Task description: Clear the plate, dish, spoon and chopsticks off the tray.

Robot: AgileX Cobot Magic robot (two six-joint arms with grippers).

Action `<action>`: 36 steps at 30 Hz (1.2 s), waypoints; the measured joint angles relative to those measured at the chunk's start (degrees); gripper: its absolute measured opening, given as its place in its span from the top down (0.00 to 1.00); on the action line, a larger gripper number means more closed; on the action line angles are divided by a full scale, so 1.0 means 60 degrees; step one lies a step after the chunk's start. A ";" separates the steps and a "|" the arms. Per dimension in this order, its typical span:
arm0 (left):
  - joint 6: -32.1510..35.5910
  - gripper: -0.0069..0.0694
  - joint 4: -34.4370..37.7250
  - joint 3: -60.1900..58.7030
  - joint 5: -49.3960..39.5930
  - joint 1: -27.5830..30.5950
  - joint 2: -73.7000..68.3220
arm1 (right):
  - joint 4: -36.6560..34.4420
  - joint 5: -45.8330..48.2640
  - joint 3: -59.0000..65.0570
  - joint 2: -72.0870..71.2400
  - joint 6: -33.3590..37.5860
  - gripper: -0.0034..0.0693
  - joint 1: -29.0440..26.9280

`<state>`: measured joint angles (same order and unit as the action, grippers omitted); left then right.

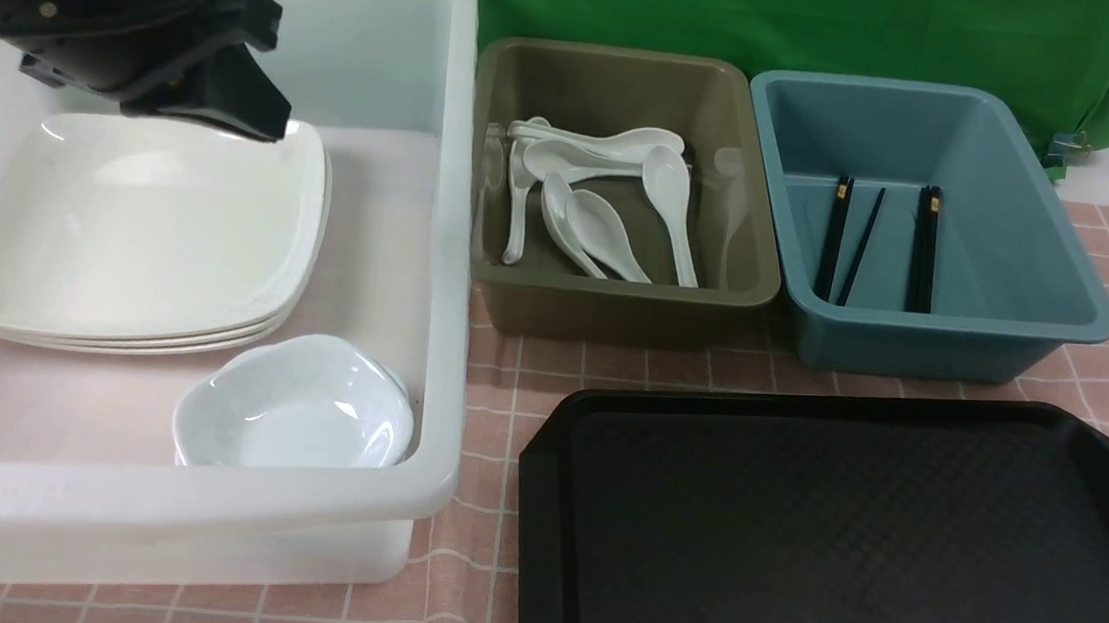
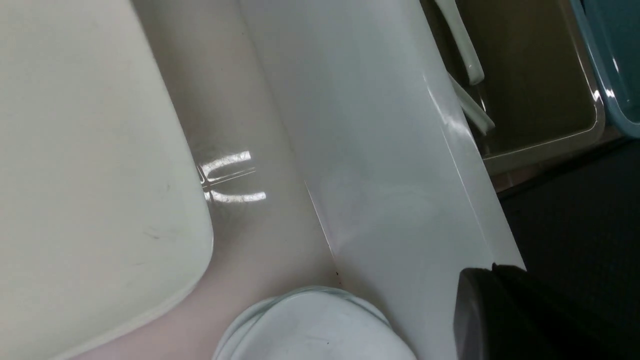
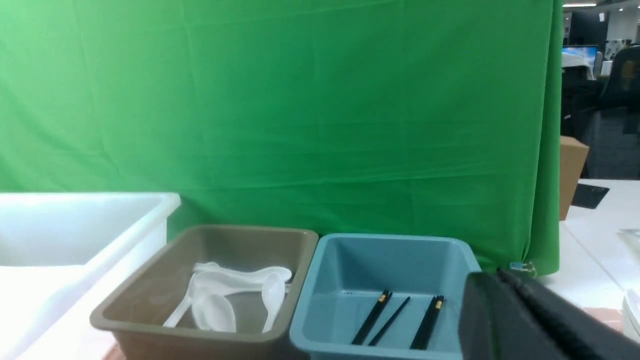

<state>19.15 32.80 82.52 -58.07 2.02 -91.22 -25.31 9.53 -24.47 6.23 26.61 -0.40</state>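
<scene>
The left gripper [image 1: 274,131], jaws pressed together, hangs over the stacked plates [image 1: 135,225] in the white tub [image 1: 455,243], the dishes [image 1: 295,409] nearby; the right's [image 3: 500,280] are closed too.

One tray [image 1: 856,539], three tubs [image 1: 614,322], and (overlapping, so at least) three plates [image 1: 130,224], two dishes [image 1: 294,419], six spoons [image 1: 666,186], five chopsticks [image 1: 924,249].

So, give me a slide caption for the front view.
Black tray bare; plates and dishes in the white tub, spoons and chopsticks in their own tubs.
</scene>
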 joint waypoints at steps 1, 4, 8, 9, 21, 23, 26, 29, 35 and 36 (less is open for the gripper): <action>0.0000 0.92 0.0000 0.0000 0.0000 0.0000 0.0000 | 0.0000 0.0000 0.0000 0.0000 0.0000 0.91 0.0000; 0.0000 0.92 0.0000 0.0000 -0.0088 0.0000 0.0021 | -0.0009 0.0020 0.0117 0.0000 0.0000 0.91 0.0000; 0.0000 0.91 0.0000 0.0000 -0.0148 0.0000 0.0021 | -0.0009 0.0093 0.0182 0.0000 0.0000 0.91 0.0000; 0.0000 0.91 0.0009 0.0000 -0.0156 0.0000 0.0021 | -0.0009 0.0093 0.0182 0.0000 0.0000 0.91 0.0000; -0.0224 0.91 0.0426 0.0000 -0.0716 0.0000 0.0021 | 0.0795 -0.0548 0.1730 -0.0143 0.0000 0.88 0.0000; -0.0224 0.91 0.0328 0.0000 -0.0936 0.0000 0.0021 | 0.1374 -0.0466 0.2312 -0.0323 0.0000 0.88 0.0000; -0.0227 0.91 0.0282 0.0000 -0.1284 0.0000 0.0021 | 0.1853 -0.0344 0.3028 -0.0629 0.0000 0.87 0.0000; -0.0227 0.91 0.0232 0.0000 -0.1777 0.0000 0.0021 | 0.2583 -0.0276 0.3770 -0.0891 0.0000 0.86 0.0000; -0.0235 0.91 0.0220 -0.0339 -0.1911 -0.0161 0.0369 | 0.3574 -0.0256 0.4021 -0.0891 -0.0006 0.83 0.0437; -0.0235 0.91 0.0199 -0.0360 -0.1911 -0.0190 0.0391 | 0.3588 -0.0246 0.4021 -0.0891 -0.0006 0.83 0.0482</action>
<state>17.74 34.00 80.36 -69.54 0.88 -88.87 -3.78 8.06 -0.34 0.89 26.58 2.49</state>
